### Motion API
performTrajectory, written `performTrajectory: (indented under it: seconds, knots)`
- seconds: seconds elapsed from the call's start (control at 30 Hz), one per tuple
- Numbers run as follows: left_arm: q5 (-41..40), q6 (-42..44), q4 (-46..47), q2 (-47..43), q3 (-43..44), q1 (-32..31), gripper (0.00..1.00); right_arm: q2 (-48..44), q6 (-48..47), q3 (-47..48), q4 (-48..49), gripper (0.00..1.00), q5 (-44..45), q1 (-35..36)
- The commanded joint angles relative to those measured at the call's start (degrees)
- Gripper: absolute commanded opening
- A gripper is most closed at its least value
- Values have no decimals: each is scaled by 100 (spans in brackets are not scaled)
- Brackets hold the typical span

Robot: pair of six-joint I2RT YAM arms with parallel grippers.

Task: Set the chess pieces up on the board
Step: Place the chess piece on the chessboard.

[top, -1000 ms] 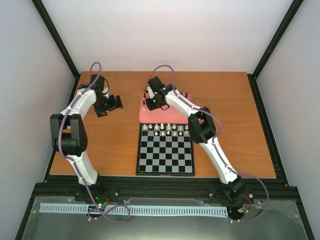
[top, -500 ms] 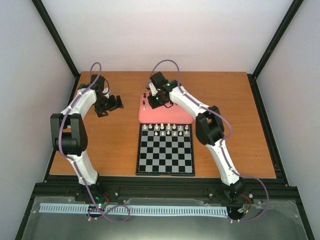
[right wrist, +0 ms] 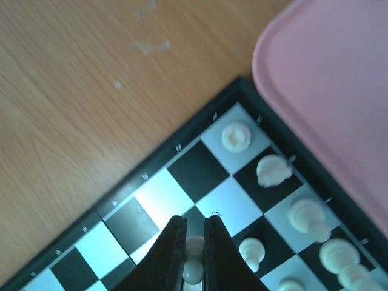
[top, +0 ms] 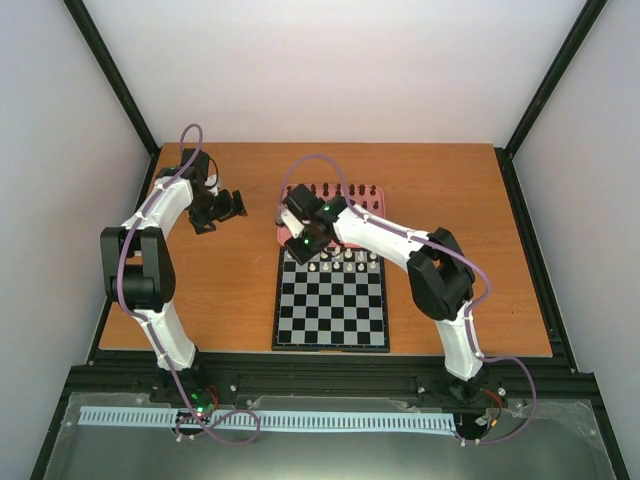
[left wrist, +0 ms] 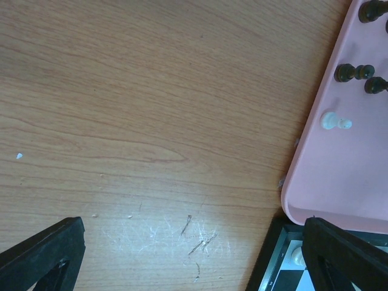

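Placing a cream pawn (right wrist: 194, 267) just inside the far-left corner of the board (top: 330, 320); exact square not resolvable. Held by the right gripper (right wrist: 194, 225), pinched shut on the pawn's head with narrow, near-parallel fingers. Impossible to tell whether the pawn's base touches the board.

Doing it well, as judged:
- Lower straight down onto the centre of one square of the second rank from the board's far edge.
- Part the fingers only slightly.
- Avoid sideways drift, given another small cream piece (right wrist: 250, 251) just beside the fingers and the back-rank cream pieces (top: 335, 256) close along the board's far edge.
- Lift vertically before swinging away.

Edges:
- Bordered at the board's far edge by the pink tray (right wrist: 339, 79), touching or nearly so.
- Loaded with dark pieces (top: 330, 190) along the tray side farthest from the board, plus one cream piece (left wrist: 335, 122) nearer the board.
- Occupied at the board's far-left corner square by an upright cream piece (right wrist: 236, 136).

Open room:
- Bare table (left wrist: 121, 121) to the left of the board.
- No pieces visible on the board's near ranks.
- Parked well left of the board's far-left corner, the left gripper (left wrist: 194, 248), spread wide and holding nothing, well apart from the right arm.
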Motion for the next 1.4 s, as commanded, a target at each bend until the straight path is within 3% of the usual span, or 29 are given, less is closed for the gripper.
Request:
performTrajectory:
  seconds: [0.0, 0.33, 1.37]
  knots:
    - [-84, -40, 65, -149, 22, -10, 100, -261, -28, -555, 453, 6, 127, 44]
    - [-153, -21, 57, -214, -17, -19, 100, -265, -22, -971, 836, 6, 138, 59]
    - [-136, -26, 62, -121, -9, -19, 100, 472, -121, -477, 615, 8, 53, 59]
